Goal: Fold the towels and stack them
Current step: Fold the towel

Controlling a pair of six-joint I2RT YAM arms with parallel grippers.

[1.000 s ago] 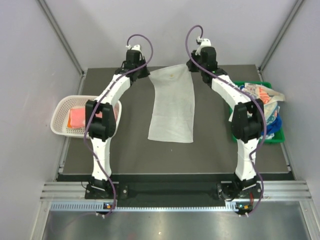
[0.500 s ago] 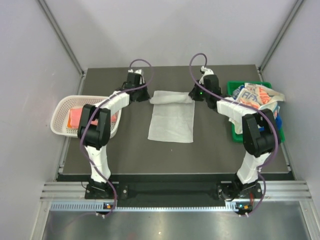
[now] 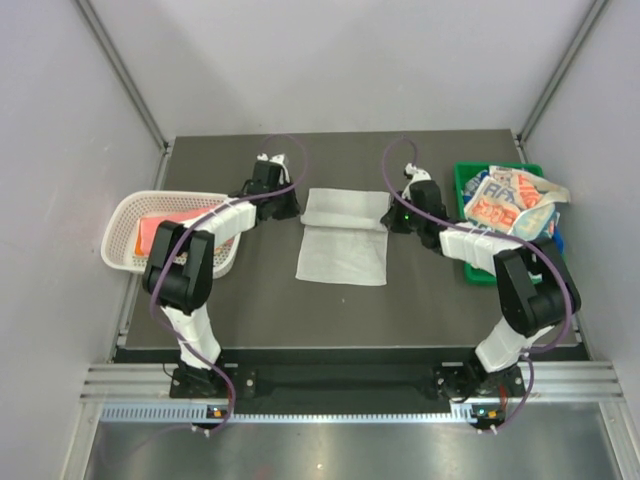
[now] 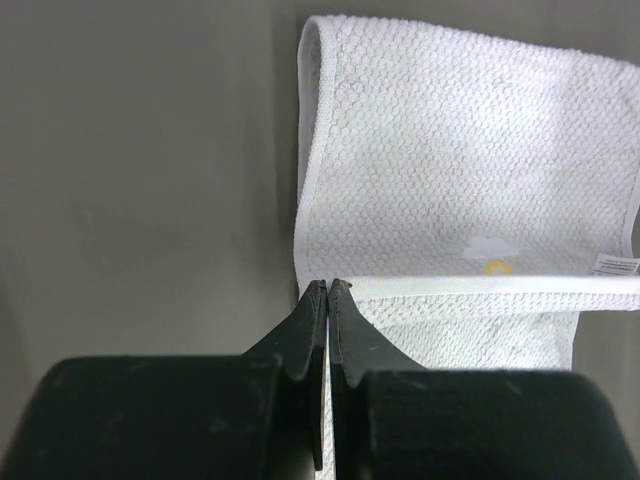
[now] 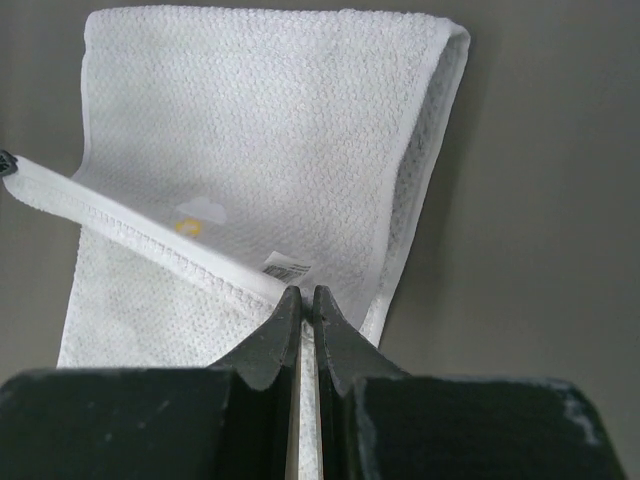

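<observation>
A plain white towel [image 3: 343, 245] lies in the middle of the table, its far part folded over toward the near side. My left gripper [image 3: 294, 208] is shut on the folded edge's left corner; in the left wrist view the tips [image 4: 328, 285] pinch the hem of the towel [image 4: 450, 180]. My right gripper [image 3: 392, 218] is shut on the right corner; in the right wrist view the tips [image 5: 305, 292] pinch the hem of the towel [image 5: 270, 130] beside its label. Both grippers sit low over the table.
A white mesh basket [image 3: 122, 212] at the left holds an orange towel [image 3: 152, 236]. A green bin [image 3: 463, 178] at the right holds a heap of towels, with the white lettered towel [image 3: 505, 195] on top.
Both grippers have carried the towel's far edge toward the near side and down, and the long towel now lies doubled over. The arms have drawn back and lowered.
</observation>
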